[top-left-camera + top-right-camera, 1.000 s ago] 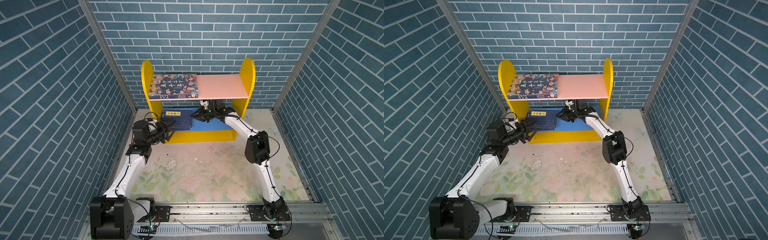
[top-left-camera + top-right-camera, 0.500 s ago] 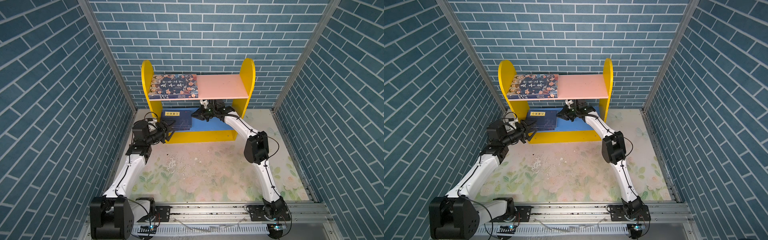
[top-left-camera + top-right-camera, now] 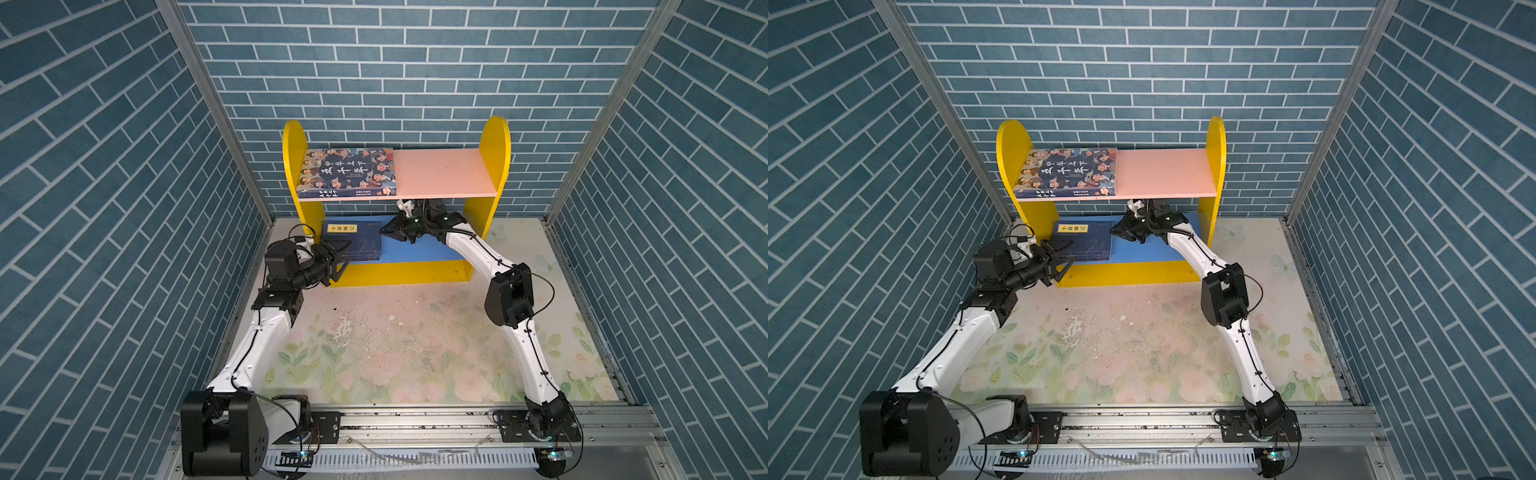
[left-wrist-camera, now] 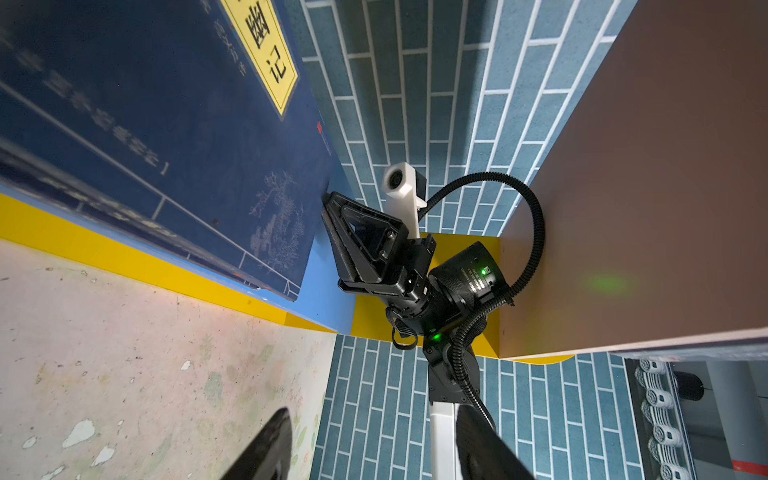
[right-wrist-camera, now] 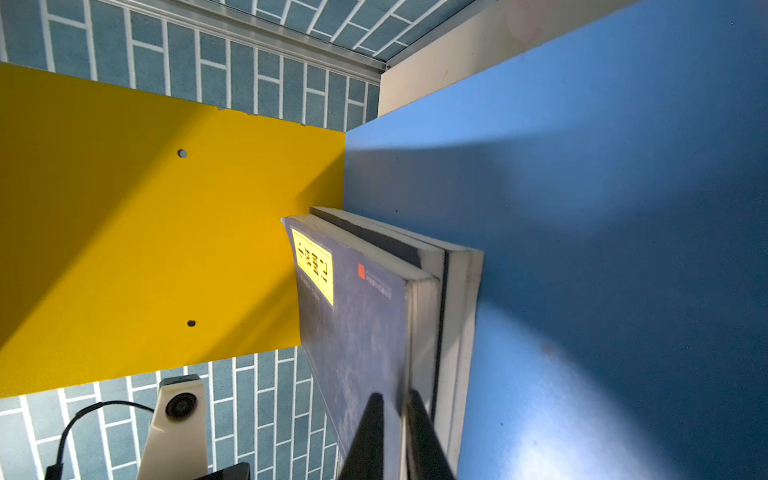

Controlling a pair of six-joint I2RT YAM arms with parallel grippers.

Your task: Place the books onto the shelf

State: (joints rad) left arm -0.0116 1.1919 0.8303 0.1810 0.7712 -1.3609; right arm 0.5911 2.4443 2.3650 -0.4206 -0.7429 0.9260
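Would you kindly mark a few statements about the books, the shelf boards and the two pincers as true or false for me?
1. The thick book with cartoon faces lies flat on the pink upper board. True.
2. The stack of thin navy books with a yellow title label also sits on that pink board. False: it lies flat on the blue lower board.
3. The left pincer is shut on a book. False: it is open and empty, just in front of the navy stack.
4. The right pincer reaches under the pink board, with its tips at the navy stack's right edge. True.
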